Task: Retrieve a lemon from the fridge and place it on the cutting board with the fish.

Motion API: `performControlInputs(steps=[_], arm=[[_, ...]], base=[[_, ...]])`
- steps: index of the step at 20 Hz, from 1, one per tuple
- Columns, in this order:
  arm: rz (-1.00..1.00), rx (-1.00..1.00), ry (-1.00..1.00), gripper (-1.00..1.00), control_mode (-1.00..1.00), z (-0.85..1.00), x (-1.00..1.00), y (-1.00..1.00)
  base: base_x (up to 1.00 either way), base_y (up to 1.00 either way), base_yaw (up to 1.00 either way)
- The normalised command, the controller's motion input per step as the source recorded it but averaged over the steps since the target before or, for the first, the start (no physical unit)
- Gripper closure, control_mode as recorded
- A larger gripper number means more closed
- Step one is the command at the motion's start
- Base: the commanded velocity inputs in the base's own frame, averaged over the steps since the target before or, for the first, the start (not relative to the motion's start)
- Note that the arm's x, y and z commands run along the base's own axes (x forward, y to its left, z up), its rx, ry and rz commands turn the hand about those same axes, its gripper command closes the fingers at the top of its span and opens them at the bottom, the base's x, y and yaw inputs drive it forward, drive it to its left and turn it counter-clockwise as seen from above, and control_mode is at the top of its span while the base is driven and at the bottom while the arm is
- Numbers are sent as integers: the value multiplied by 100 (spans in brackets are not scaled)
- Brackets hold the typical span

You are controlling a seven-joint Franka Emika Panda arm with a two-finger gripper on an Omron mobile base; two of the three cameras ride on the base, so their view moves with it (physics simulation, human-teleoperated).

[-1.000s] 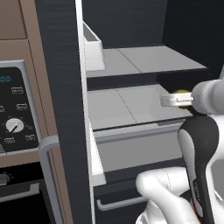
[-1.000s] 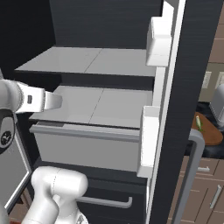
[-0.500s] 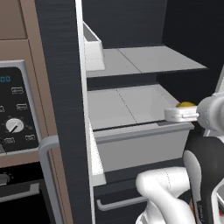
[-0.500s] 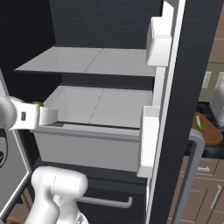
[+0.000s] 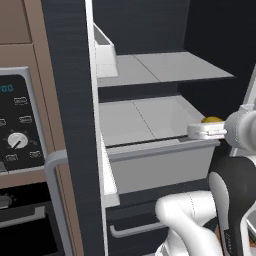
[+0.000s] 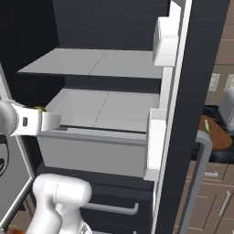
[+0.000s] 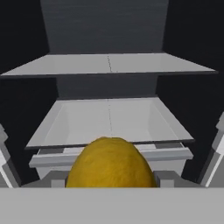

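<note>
The gripper (image 5: 201, 131) is closed on the lemon (image 7: 110, 162), jaws parted just the fruit's width. In the hand view the yellow fruit sits at six o'clock, pinched between the two grey finger pads (image 7: 164, 179) at its lower sides, with the fridge (image 7: 105, 26) interior straight ahead at twelve.

In the left base view the hand sits at three o'clock, level with the front lip of the open grey drawer (image 5: 160, 160), and a sliver of yellow shows just above the white finger. The right base view has the same hand at nine o'clock — a trace of yellow-green peeks behind it, at the drawer's front left corner.

Above the drawer a flat grey shelf (image 6: 96, 64) runs across the cavity. White door bins (image 6: 165, 36) hang on the open door's inner face at one o'clock in the right base view.

Beyond that door, at three o'clock, the reddish-brown cutting board (image 6: 218, 139) lies on a dark counter with a slim greenish fish (image 6: 206, 125) on it — well apart from the lemon.
</note>
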Motion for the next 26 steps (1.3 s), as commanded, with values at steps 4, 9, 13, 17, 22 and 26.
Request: performControlInputs(steps=[4,9,13,17,22,26], arm=[[0,0,0,100,100,0,0,0],[0,0,0,100,100,0,0,0],[0,0,0,100,100,0,0,0],[0,0,0,100,100,0,0,0],[0,0,0,100,100,0,0,0],[0,0,0,100,100,0,0,0]], base=[[-58,0,0],[-63,0,0],[-72,0,0],[-54,-5,-1],[-51,-48,0],[-49,-62,0]])
